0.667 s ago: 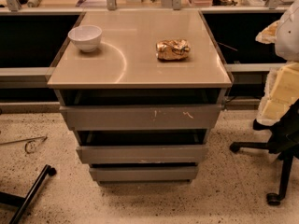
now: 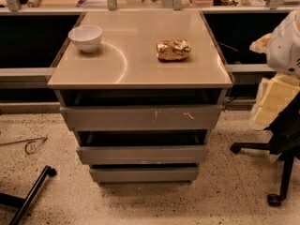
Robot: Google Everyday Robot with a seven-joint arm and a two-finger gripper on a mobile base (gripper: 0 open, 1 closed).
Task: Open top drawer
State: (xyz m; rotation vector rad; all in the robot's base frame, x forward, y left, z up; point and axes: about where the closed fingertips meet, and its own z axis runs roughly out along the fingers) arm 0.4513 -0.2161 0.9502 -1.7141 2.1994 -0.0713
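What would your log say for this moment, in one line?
top drawer: untouched | hand: far right edge, apart from drawer | on cabinet top: white bowl, crumpled gold packet

Gripper (image 2: 273, 102) is at the far right edge of the camera view, partly cut off by the frame. Visible part is a pale yellow blocky body with stacked flat faces, tilted so the lower end points down and left. Upper end runs up and right into the white rounded wrist housing (image 2: 287, 41), which sits directly above the gripper, slightly right, and is also clipped by the frame edge. A small tan tab (image 2: 259, 43) sticks out of the housing's left side, up-left of the gripper. Rest of the arm lies right of the gripper, outside the view. The gripper hangs in the air.
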